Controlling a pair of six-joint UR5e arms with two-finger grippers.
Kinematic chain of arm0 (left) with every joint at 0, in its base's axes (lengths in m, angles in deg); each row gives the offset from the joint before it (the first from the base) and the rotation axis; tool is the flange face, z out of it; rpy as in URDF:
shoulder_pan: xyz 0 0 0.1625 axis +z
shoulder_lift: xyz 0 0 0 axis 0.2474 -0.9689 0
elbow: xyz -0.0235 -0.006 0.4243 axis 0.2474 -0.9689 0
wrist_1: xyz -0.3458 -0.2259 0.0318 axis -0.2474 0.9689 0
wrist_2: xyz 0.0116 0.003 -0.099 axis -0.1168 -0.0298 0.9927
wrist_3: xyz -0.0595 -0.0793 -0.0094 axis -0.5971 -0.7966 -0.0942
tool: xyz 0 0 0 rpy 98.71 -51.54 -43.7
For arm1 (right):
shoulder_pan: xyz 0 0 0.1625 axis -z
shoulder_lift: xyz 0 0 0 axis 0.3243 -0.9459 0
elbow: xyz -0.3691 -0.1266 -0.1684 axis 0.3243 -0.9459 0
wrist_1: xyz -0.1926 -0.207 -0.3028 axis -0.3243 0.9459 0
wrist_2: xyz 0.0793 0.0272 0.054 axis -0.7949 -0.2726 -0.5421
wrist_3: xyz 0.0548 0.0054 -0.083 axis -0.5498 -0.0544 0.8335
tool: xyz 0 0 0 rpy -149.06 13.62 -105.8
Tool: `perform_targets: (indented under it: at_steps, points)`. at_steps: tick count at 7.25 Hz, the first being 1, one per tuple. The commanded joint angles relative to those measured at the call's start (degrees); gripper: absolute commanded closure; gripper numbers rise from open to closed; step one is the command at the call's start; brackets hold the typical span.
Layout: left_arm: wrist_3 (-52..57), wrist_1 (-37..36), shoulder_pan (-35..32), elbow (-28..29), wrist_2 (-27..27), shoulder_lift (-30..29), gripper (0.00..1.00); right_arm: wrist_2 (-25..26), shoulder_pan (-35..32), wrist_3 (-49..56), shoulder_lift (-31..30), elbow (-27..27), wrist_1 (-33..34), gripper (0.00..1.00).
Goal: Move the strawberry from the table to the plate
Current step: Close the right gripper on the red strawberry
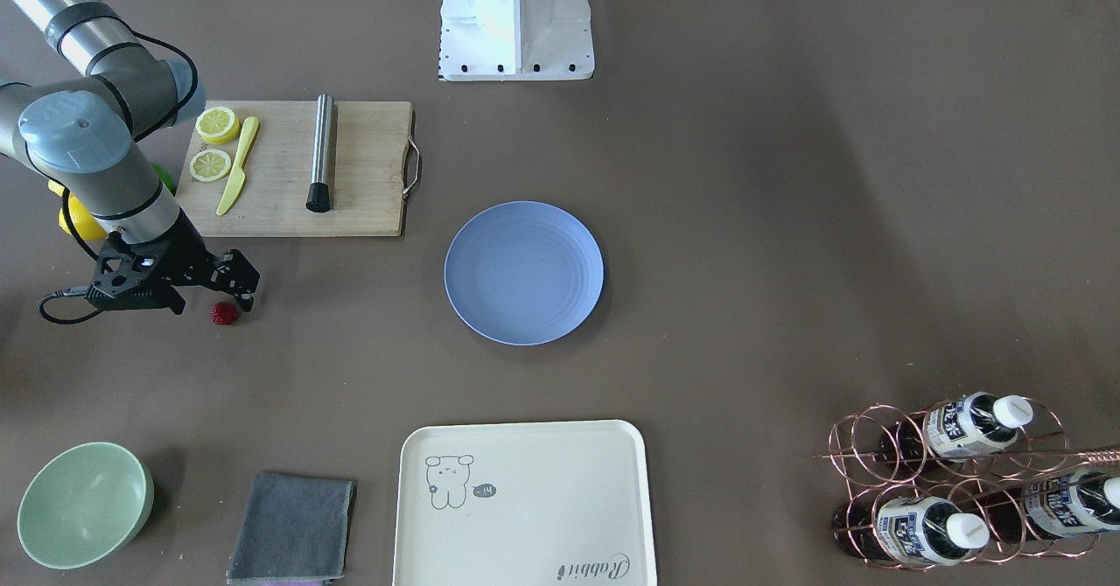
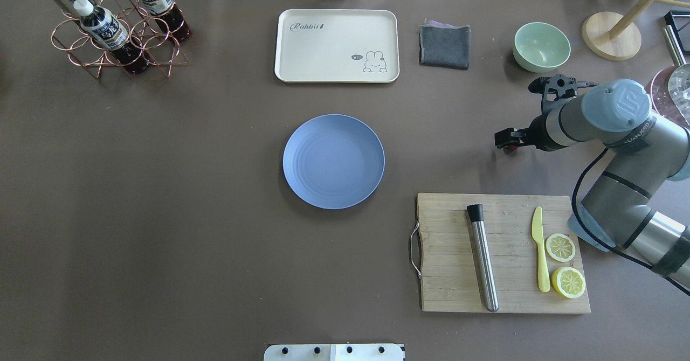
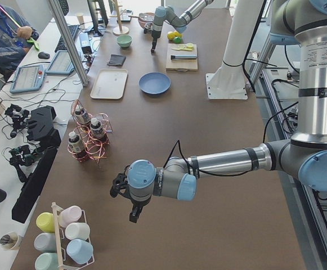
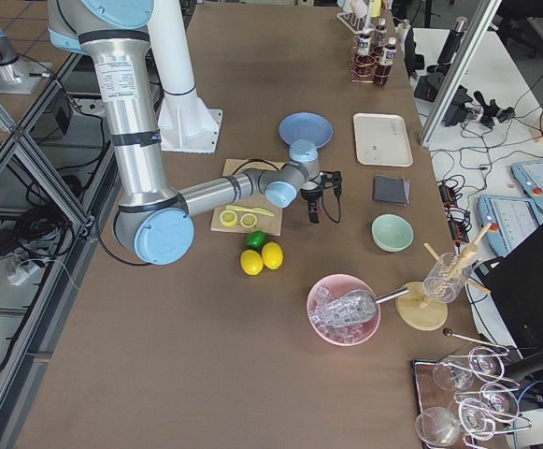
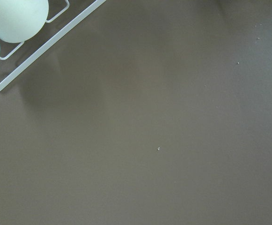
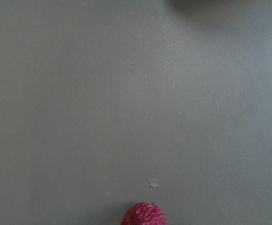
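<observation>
The brown counter (image 1: 787, 219) is spread wide beneath two UR5e arms, with a wooden cutting board (image 1: 350, 175) set toward the robot's right side. At mid-counter, the light-blue plate (image 1: 523, 272) is seen bare; nothing has been delivered to it. The left tool (image 3: 135, 216) is held over the counter's left end, well apart from the work, and whether it is open or closed cannot be told. The right tool (image 1: 241, 290) is held low over the counter just off the board's edge. Its jaws are shown wide open in the front view, and no grasp can be confirmed. The strawberry (image 1: 225, 313) is found on the counter just beside that tool's tip, well apart from the plate, with the board on its robot side.

The task is judged to be at its opening stage. The tool is at the berry, while the grasp, the lift, the carry across to the plate and the release are all left to be done.

The berry is shown as a small, bumpy, roundish dark-red form, and in the right wrist view only its upper edge is caught at the frame's bottom. No clear long axis can be made out, and which way its tip points cannot be told.
</observation>
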State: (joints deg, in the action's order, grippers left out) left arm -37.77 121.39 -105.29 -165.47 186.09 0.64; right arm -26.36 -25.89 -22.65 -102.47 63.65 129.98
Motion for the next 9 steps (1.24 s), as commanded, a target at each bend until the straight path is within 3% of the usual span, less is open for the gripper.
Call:
perform_targets:
  at_steps: [1, 2, 3, 6, 9]
  points:
    - [0.0, 0.0, 0.0, 0.0, 0.0, 0.0, 0.01, 0.3, 0.4, -0.1, 0.5, -0.3, 0.0, 0.10]
    - [0.1, 0.0, 0.0, -0.1, 0.1, 0.1, 0.01, 0.3, 0.4, -0.2, 1.7, -0.4, 0.4, 0.27]
    - [0.1, 0.0, 0.1, -0.1, 0.0, 0.2, 0.01, 0.3, 0.4, -0.1, 1.9, -0.5, 0.3, 0.55]
    - [-0.1, 0.2, 0.3, 0.0, 0.0, 0.1, 0.01, 1.5, 0.3, 0.0, 1.3, -0.1, 0.3, 0.96]
    - [-0.1, 0.3, 0.4, 0.1, 0.1, 0.4, 0.01, 1.5, -0.1, -3.4, 5.4, 3.0, 3.7, 1.00]
